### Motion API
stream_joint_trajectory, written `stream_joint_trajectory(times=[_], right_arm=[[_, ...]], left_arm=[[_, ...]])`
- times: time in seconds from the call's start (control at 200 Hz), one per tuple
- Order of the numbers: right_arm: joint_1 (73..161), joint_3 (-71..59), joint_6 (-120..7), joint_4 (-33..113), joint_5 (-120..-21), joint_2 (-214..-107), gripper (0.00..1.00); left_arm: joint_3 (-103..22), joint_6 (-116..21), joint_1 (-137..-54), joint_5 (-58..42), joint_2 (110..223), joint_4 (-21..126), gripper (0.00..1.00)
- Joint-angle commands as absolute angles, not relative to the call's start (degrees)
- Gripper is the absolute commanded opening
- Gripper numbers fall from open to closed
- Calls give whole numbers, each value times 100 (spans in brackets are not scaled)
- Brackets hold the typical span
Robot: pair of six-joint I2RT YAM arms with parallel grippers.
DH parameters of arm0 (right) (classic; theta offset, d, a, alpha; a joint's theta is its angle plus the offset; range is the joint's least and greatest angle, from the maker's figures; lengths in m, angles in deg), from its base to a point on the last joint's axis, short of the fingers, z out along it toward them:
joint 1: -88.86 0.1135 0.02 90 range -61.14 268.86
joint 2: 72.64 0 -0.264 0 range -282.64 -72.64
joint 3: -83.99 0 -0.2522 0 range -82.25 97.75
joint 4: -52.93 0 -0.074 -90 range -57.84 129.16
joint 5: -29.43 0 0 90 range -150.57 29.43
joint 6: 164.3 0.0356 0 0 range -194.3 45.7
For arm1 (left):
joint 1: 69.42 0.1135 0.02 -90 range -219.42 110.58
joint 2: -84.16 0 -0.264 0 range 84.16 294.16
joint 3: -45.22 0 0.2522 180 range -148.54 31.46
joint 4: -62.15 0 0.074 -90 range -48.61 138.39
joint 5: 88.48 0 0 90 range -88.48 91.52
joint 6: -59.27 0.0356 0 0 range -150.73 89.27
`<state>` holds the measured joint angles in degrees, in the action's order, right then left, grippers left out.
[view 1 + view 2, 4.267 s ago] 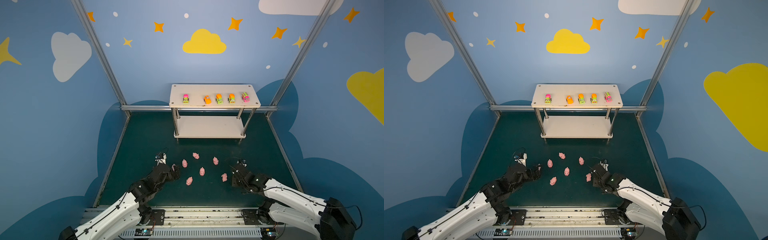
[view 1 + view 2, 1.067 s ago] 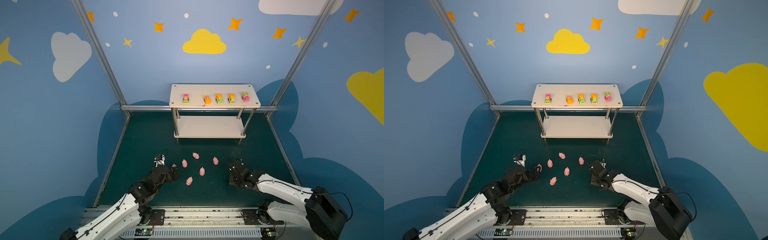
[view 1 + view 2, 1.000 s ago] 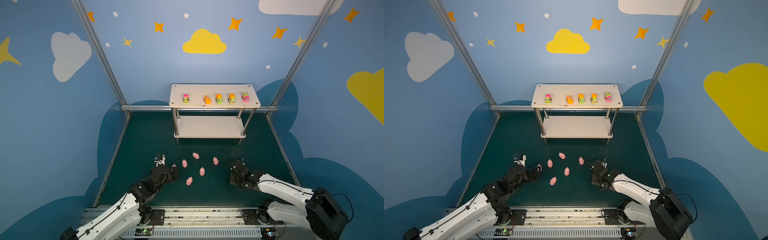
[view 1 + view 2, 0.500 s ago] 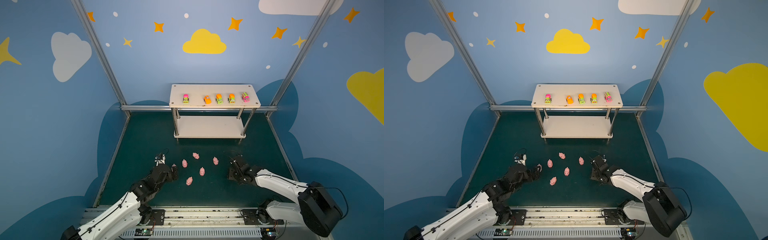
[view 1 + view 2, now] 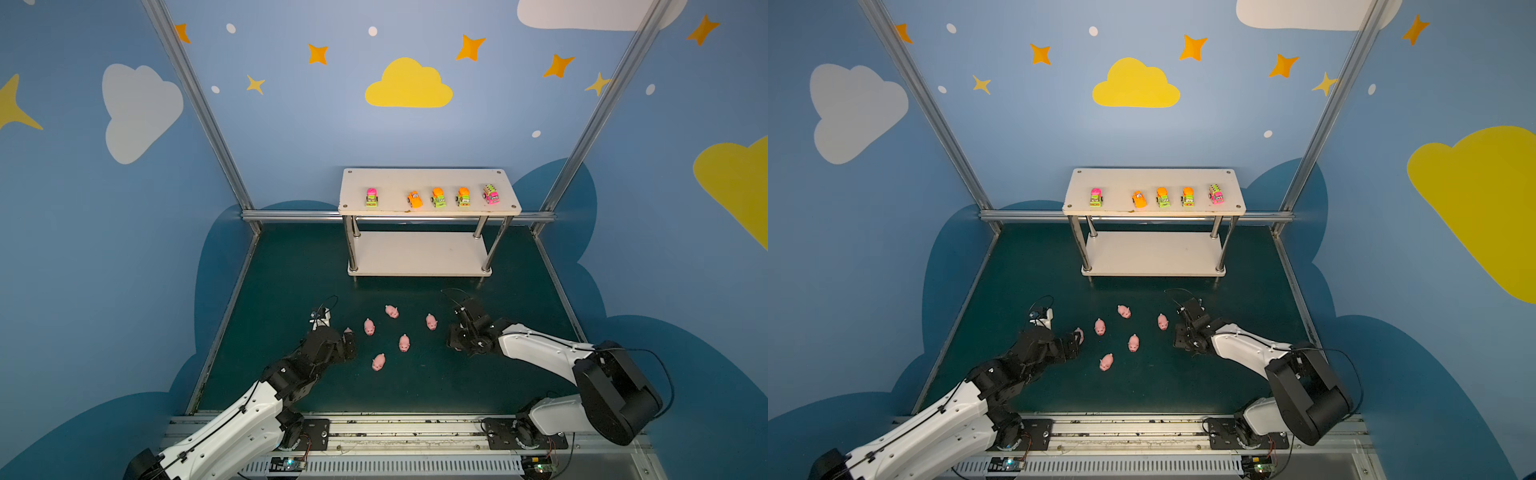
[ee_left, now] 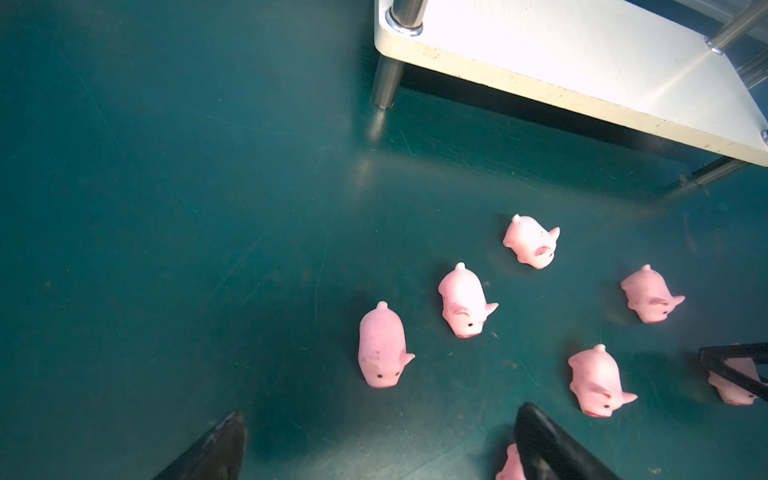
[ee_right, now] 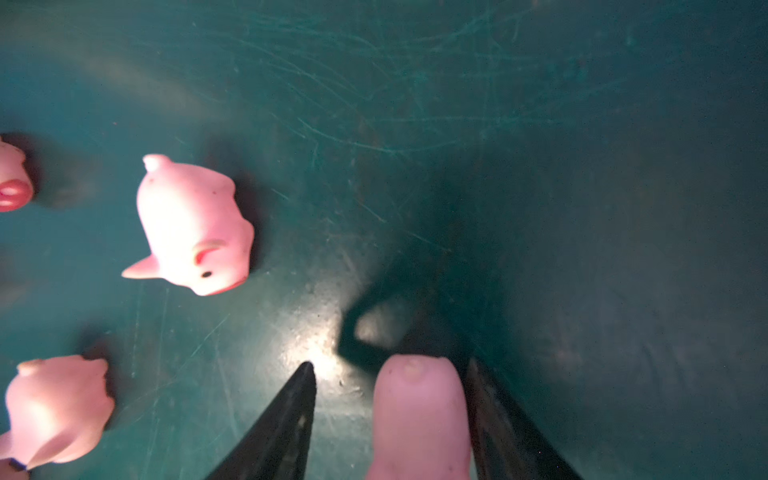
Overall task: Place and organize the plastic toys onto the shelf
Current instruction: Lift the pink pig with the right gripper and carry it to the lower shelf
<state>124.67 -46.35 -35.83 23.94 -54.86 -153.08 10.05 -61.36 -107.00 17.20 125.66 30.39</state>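
I am looking down into a small booth. It has blue walls [image 5: 124, 257] painted with clouds and stars, aluminium posts [image 5: 199, 108] at the back corners, and a scuffed dark green mat [image 5: 291, 282] as the working surface.

The white two-tier shelf [image 5: 428, 178] stands on chrome legs at the back of the mat. Five toy vehicles [image 5: 438, 197] sit in one row on its top board. One is set apart at the left end and the other four are closer together.

I count seven pink pigs [image 5: 403, 342], all in front of the shelf. Six lie loose on the mat between my two arms. The seventh pig [image 7: 419, 415] sits between the fingers of the right gripper [image 7: 390, 363]. It rests against one finger with a gap at the other, so the jaws are parted and not pinching it.

The left gripper [image 6: 380, 432] is spread wide and grasps nothing. One loose pig [image 6: 382, 345] lies just ahead of its fingertips.
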Motion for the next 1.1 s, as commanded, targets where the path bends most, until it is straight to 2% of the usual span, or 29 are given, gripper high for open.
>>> stream_joint_trajectory(times=[0.0, 0.295, 0.516, 0.941, 1.097], right_arm=[[12470, -4611, -3660, 2296, -5545, -15325, 57], [12705, -4859, -3514, 1934, -5194, -14984, 49], [12884, -4859, -3321, 1806, -4843, -15112, 48], [12908, -4501, -3194, 1879, -4818, -15452, 50], [12962, -4405, -3133, 1878, -4768, -15675, 42]], left_arm=[[892, -6081, -10664, 1707, 12590, 3091, 100], [855, -6103, -10642, 1594, 12709, 3187, 100], [860, -6129, -10642, 1540, 12642, 3145, 100], [975, -6120, -10637, 1636, 12292, 3030, 100], [979, -6090, -10642, 1672, 12300, 3054, 100]])
